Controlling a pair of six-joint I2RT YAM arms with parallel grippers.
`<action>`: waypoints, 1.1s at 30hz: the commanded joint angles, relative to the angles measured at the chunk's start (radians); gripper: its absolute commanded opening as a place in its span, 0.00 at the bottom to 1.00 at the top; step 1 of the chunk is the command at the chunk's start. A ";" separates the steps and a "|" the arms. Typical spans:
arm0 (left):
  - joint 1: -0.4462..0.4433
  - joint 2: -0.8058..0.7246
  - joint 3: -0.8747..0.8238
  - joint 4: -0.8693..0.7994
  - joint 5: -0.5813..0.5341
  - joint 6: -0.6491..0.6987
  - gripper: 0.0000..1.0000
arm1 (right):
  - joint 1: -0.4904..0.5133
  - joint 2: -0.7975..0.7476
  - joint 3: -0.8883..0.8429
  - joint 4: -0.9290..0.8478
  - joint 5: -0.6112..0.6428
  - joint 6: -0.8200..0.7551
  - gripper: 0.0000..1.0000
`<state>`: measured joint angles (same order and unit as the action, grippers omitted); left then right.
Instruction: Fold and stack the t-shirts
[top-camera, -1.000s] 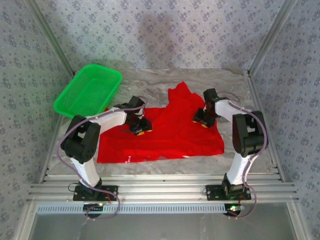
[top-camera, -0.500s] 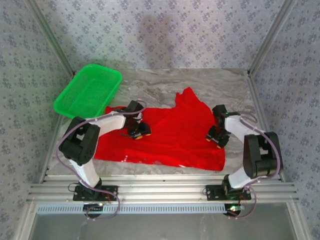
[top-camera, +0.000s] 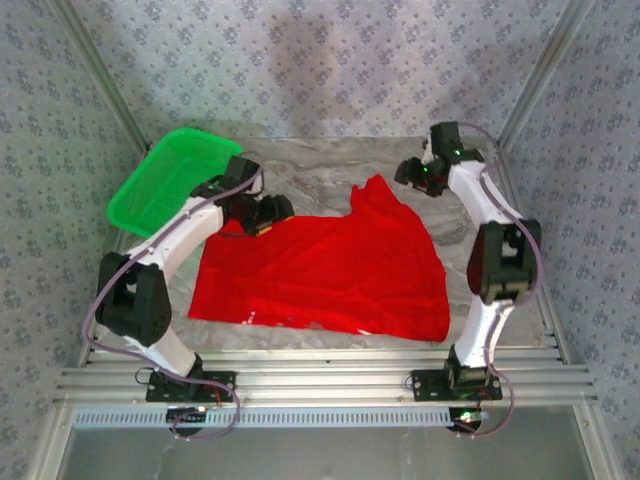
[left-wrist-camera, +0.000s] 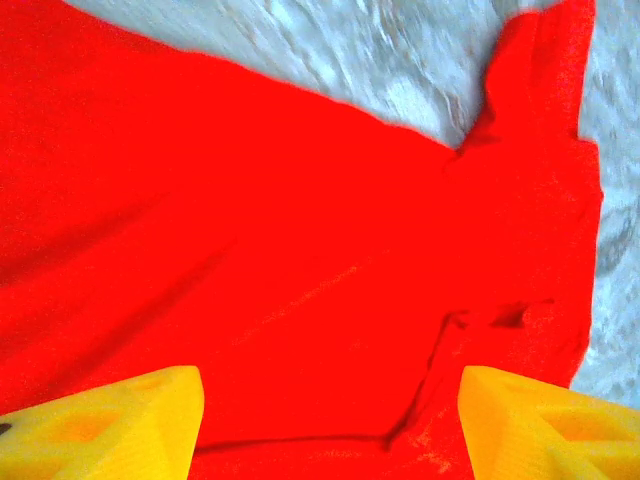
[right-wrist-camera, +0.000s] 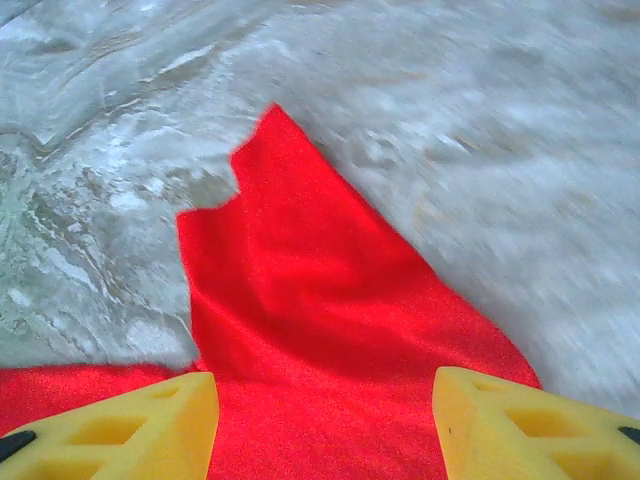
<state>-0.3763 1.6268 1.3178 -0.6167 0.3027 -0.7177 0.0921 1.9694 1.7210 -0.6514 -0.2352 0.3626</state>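
Left hand (top-camera: 270, 215), right hand (top-camera: 414, 173) spread, empty, t-shirt (top-camera: 330, 275) on marbled table (top-camera: 300, 160), patterned walls (top-camera: 300, 70)

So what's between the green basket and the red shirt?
The left arm crosses that strip of table, its left gripper open at the t-shirt's edge near the green basket. The top view shows it.

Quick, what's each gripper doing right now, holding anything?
Left gripper: open, fingers apart over the red t-shirt, holding nothing.
Right gripper: open, holding nothing.
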 joint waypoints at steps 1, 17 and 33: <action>0.051 0.008 -0.010 -0.088 -0.002 0.042 0.68 | 0.014 0.165 0.186 -0.115 -0.076 -0.104 0.60; 0.179 -0.082 -0.079 -0.119 0.036 0.090 0.68 | -0.027 0.630 0.722 -0.110 -0.164 -0.080 0.55; 0.248 -0.207 -0.066 -0.170 0.061 0.054 0.68 | -0.017 0.727 0.751 -0.042 -0.268 -0.001 0.52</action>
<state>-0.1417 1.4559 1.2350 -0.7483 0.3447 -0.6556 0.0711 2.6690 2.4432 -0.6994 -0.4633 0.3374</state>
